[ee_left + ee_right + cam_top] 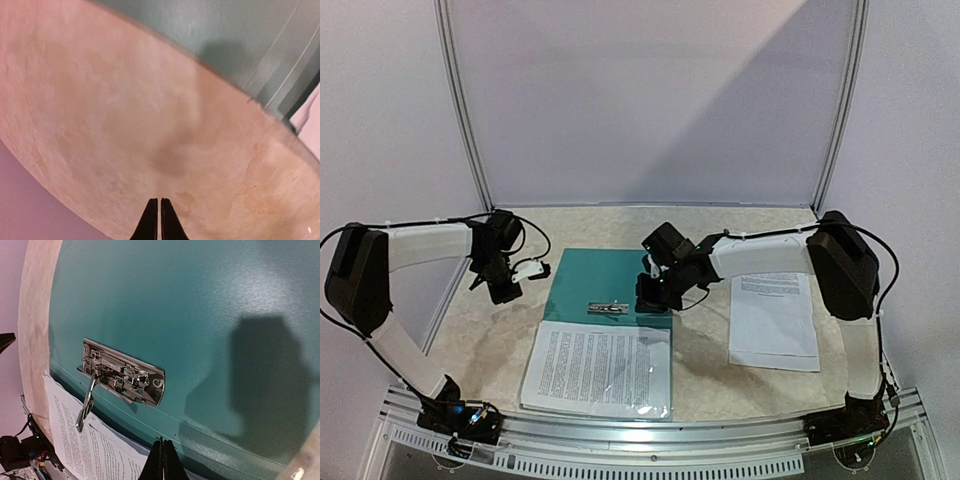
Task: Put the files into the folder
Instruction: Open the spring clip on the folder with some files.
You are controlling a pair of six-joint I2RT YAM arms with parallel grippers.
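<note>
The teal folder (595,275) lies open at the table's middle, its silver clip (607,308) near the fold; the clip (122,376) has its lever raised. Printed sheets (598,366) lie on the folder's near half; they also show in the right wrist view (95,450). Another printed sheet (775,320) lies on the table at the right. My right gripper (652,297) is shut and empty, just above the folder's right edge near the clip (163,446). My left gripper (504,290) is shut and empty, over bare table left of the folder (159,202).
The beige marbled table (480,340) is bounded by white walls and a metal rail (650,435) at the near edge. The folder's left edge shows at the top of the left wrist view.
</note>
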